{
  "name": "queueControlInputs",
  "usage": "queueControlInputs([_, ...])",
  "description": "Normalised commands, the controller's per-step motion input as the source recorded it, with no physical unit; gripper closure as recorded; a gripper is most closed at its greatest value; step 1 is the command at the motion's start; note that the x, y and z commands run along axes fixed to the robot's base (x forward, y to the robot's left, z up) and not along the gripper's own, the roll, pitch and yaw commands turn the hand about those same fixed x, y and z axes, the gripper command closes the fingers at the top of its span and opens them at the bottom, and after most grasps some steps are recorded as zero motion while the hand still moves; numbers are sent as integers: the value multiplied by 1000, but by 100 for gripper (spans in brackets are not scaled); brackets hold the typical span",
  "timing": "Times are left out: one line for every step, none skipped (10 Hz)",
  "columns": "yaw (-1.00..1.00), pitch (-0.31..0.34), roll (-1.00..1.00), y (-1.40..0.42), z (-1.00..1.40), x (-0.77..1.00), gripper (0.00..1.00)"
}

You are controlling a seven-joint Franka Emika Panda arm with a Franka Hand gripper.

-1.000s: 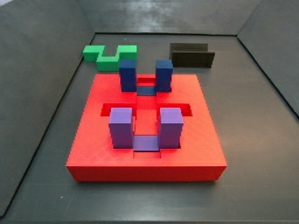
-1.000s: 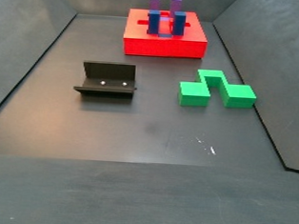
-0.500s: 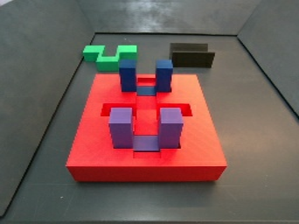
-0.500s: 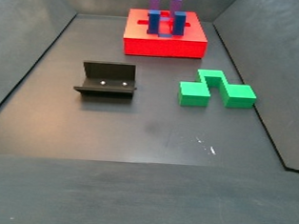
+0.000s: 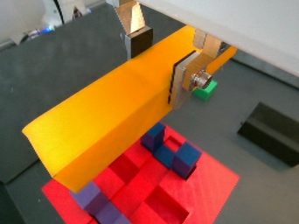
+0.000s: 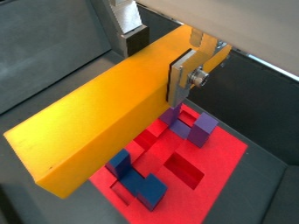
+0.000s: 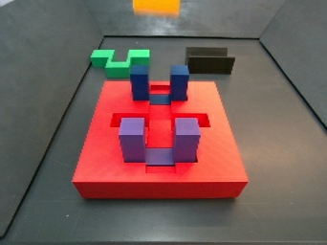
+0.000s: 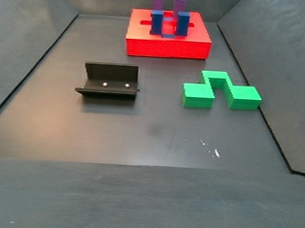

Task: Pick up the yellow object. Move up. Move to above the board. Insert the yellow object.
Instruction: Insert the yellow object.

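In both wrist views my gripper [image 5: 162,63] [image 6: 158,59] is shut on the yellow object [image 5: 105,114] [image 6: 93,122], a long yellow-orange bar clamped between the silver fingers near its middle. The bar hangs high above the board [image 5: 211,188] [image 6: 216,166], a thick red slab with recessed slots and upright blue and purple posts. In a side view only the bar's orange end [image 7: 157,6] shows at the top edge, above the board's [image 7: 115,172] far side. The board also shows far back in a side view [image 8: 146,46], where gripper and bar are out of view.
A green zigzag block [image 7: 119,60] [image 8: 222,91] lies on the floor beyond the board. The dark fixture [image 7: 211,59] [image 8: 109,82] stands next to it. Grey walls enclose the floor.
The orange end of the bar has come into view at the top edge of a side view; half a second ago it was not there. Board, green block and fixture have not moved.
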Motion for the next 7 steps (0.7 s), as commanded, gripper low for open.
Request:
queueControlInputs([0, 0, 166, -509, -1000, 157, 100])
queueControlInputs([29, 0, 149, -409, -1000, 146, 100])
queueControlInputs([94, -21, 49, -151, -1000, 151, 100])
queueControlInputs([91, -19, 0, 0, -966, 131, 100])
queueControlInputs([86, -17, 0, 0, -877, 114, 100])
queueControlInputs([77, -4, 0, 0, -791, 49, 100])
queueControlInputs([34, -11, -21, 0, -674, 0, 100])
